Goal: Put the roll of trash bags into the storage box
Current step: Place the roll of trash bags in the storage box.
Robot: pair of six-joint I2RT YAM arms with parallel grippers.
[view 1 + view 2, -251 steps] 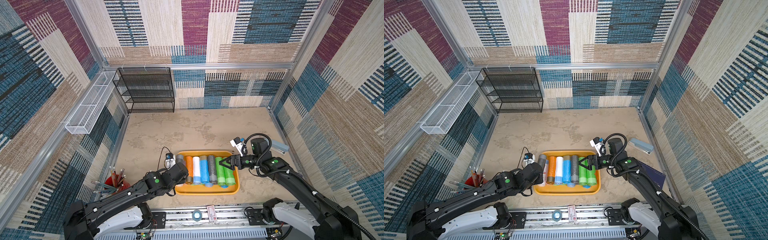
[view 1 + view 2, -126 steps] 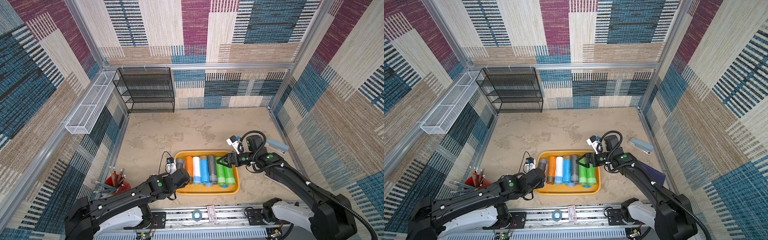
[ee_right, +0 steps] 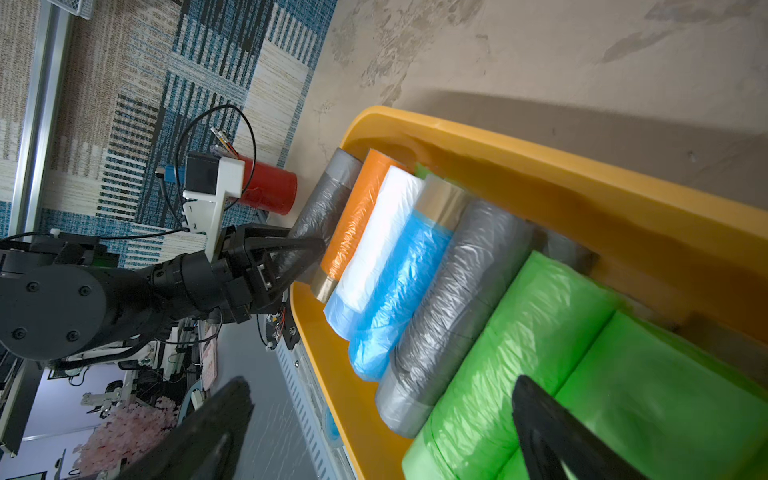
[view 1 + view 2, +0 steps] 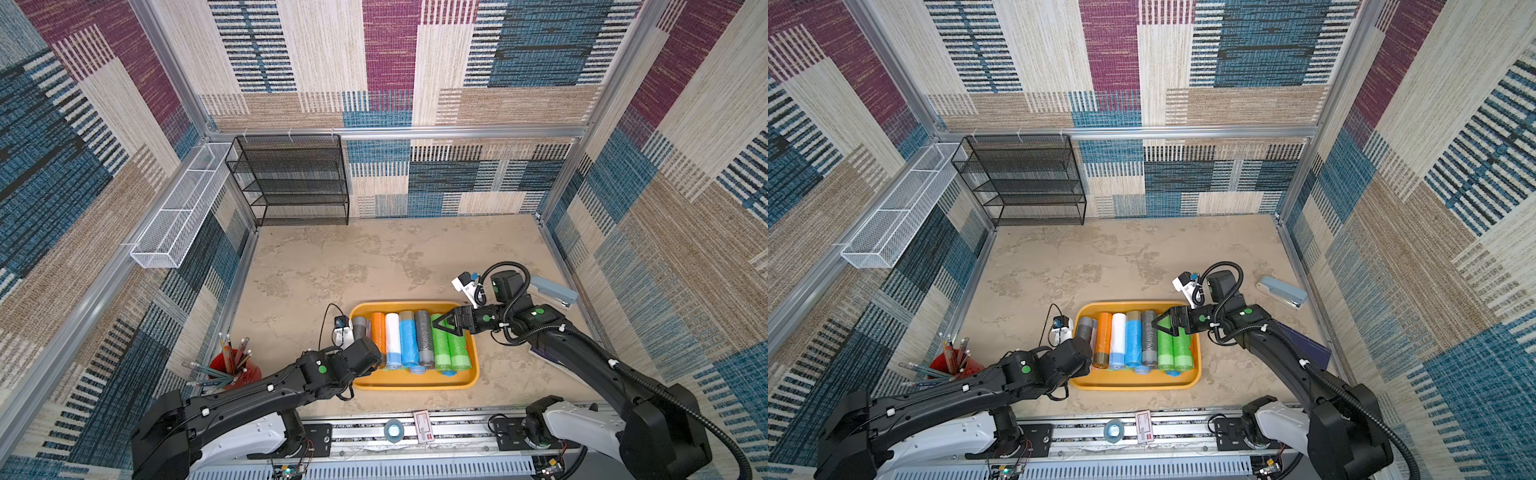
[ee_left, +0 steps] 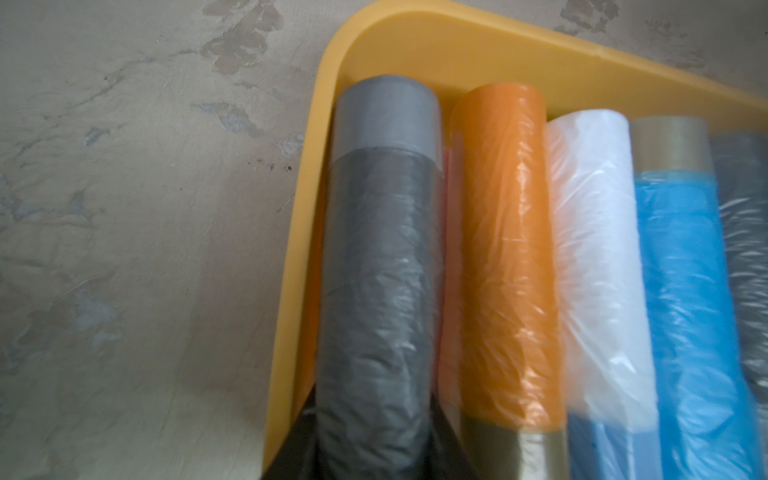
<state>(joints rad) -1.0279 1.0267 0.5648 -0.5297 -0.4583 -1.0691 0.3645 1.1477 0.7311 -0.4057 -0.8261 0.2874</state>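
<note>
Left gripper pinching the dark grey roll at the box's left end; right gripper spread over the green rolls.

We see the storage box [image 4: 415, 384] on the beige table [image 4: 332, 257], lower middle of both top views. The left gripper [image 3: 303, 257] is clamped on the near end of the dark grey roll of trash bags [image 5: 382, 257]. That roll lies just inside the box's left wall, just beside the orange roll [image 5: 507, 249]. We cannot tell whether it rests on the box floor or is held just off it. The right gripper [image 4: 444, 326] hangs with jaws wide apart, holding nothing, above the green rolls [image 4: 451, 349] at the box's right end.
</note>
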